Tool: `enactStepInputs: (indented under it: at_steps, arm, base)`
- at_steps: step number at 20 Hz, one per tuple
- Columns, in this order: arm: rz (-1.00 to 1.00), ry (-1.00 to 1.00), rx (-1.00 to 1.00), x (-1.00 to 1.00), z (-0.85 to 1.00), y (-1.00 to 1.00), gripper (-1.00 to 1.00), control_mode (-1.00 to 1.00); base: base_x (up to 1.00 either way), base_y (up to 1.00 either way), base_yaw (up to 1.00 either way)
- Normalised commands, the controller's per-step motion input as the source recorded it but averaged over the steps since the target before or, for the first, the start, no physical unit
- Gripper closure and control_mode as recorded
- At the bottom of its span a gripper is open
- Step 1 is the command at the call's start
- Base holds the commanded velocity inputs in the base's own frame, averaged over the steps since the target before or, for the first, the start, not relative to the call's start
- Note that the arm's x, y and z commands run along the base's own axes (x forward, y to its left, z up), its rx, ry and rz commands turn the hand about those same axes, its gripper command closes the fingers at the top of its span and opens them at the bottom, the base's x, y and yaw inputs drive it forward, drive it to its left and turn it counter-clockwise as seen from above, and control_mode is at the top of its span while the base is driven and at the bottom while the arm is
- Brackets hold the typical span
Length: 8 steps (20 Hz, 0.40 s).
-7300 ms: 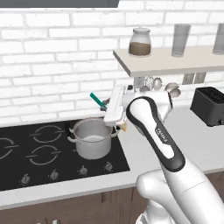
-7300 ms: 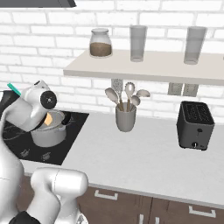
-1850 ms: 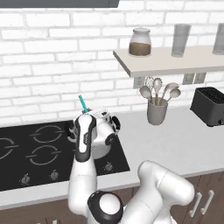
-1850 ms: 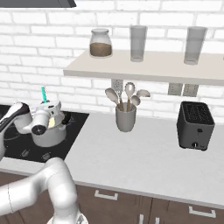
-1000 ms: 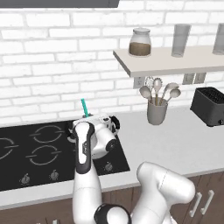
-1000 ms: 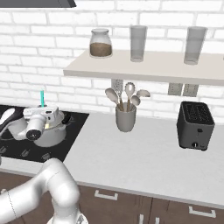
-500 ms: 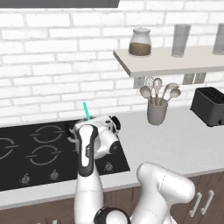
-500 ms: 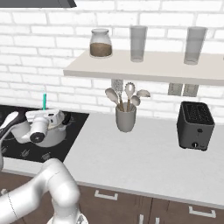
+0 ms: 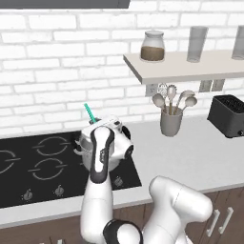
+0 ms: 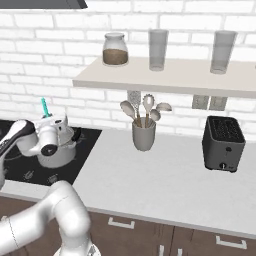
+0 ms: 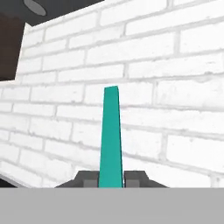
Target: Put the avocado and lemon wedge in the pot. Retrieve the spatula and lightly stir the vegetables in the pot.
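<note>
Readable text: I can make out none from here.
Jar (image 9: 153,46) on the shelf: no label I can read.
Toaster (image 10: 223,144): no brand visible.

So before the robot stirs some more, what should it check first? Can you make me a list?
1. Gripper shut on the spatula: ok, the teal handle sits between the fingertips.
2. Hand over the pot: ok.
3. Pot on the black cooktop: ok.
4. Spatula head down in the pot: cannot tell, the hand hides it.
5. Avocado and lemon wedge inside the pot: cannot tell, the inside is hidden.
6. Utensil cup out of the way: ok, it stands apart on the counter.
</note>
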Motion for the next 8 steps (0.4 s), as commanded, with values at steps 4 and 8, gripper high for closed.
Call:
enactStepInputs:
  at_steps: [4,8]
  arm:
    - [0.12,-0.09,0.01,-0.04,-0.56,0.00,1.00,-1.00]
    - [0.09,0.04,0.18,-0.16,-0.67,0.00,1.00,-1.00]
  base:
    - [0.00,0.00,0.00]
    - [0.00,0.00,0.00]
